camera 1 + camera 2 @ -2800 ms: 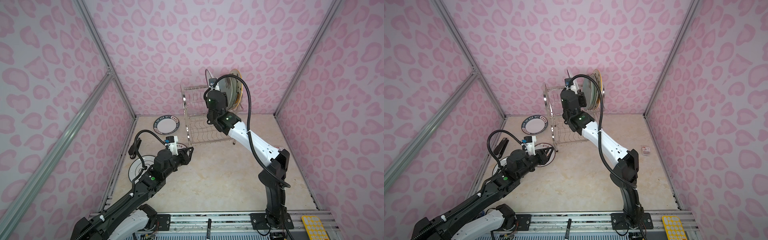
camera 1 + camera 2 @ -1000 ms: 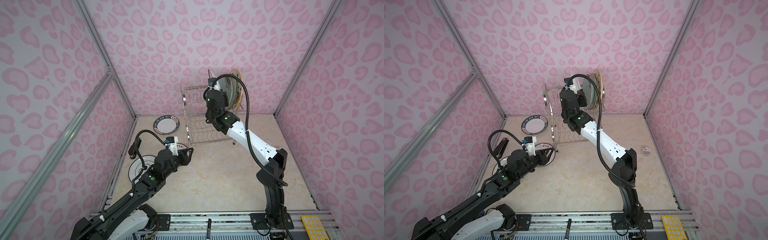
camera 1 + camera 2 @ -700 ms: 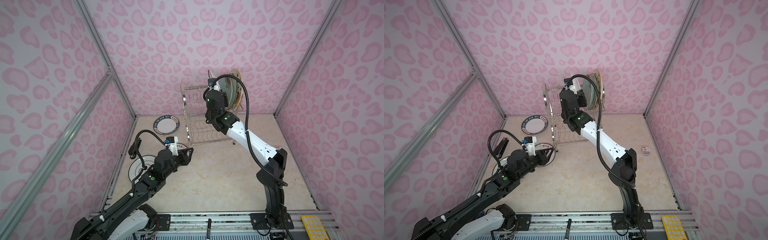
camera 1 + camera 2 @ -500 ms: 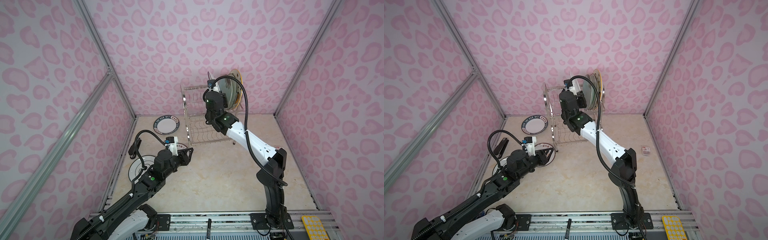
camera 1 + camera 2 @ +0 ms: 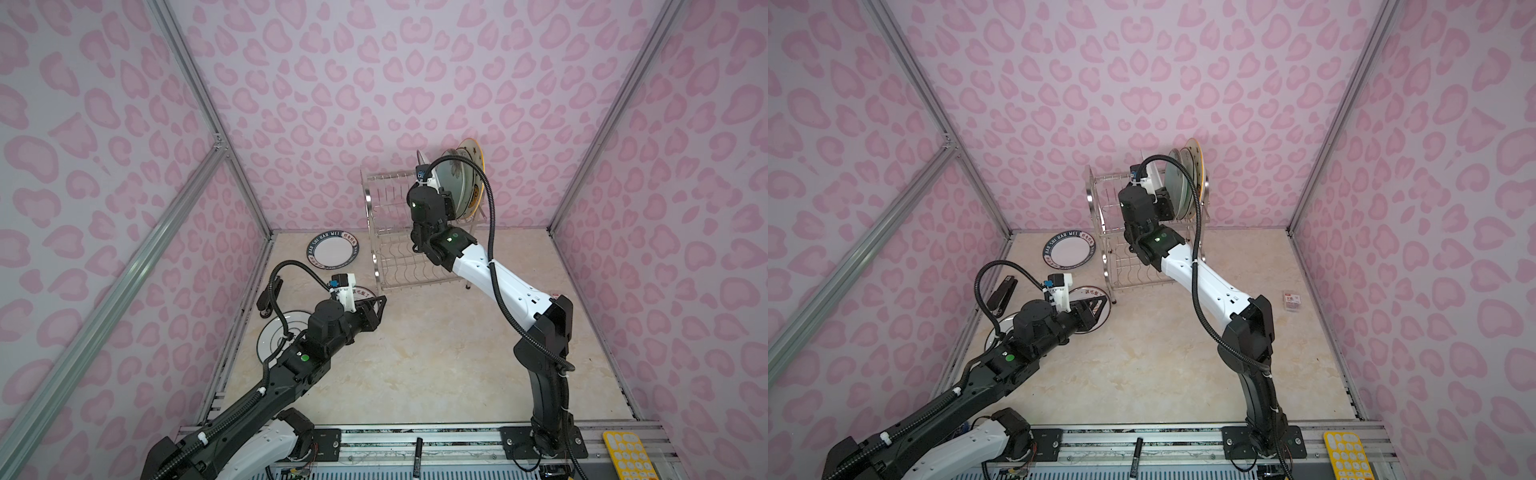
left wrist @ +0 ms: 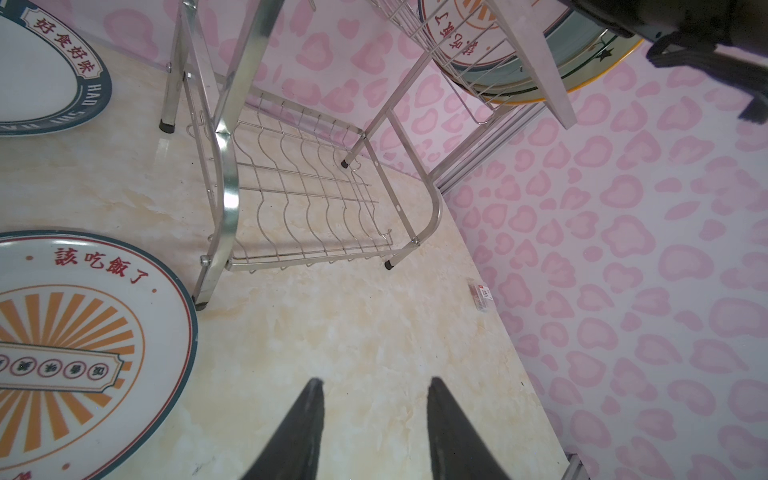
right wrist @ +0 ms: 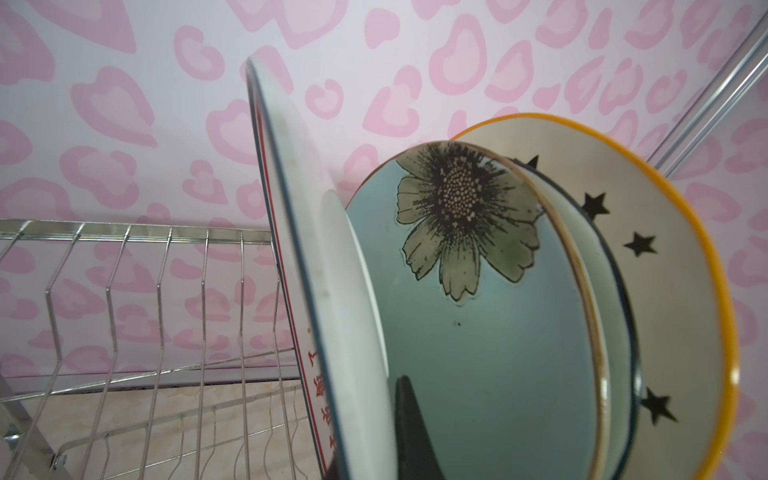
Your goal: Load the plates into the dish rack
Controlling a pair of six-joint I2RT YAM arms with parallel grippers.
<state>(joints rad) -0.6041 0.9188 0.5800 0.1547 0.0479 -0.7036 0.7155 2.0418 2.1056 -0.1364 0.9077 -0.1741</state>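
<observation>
We see the right end effector [image 5: 448,204] clenched on a sunburst plate [image 7: 316,249] (upright in the dish rack [image 7: 124,232] upper tier); the left end effector [image 6: 374,386] hangs released above the surface [image 6: 332,324].

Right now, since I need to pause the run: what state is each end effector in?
Left end effector: open, empty.
Right end effector: closed on the red-lettered plate.
</observation>
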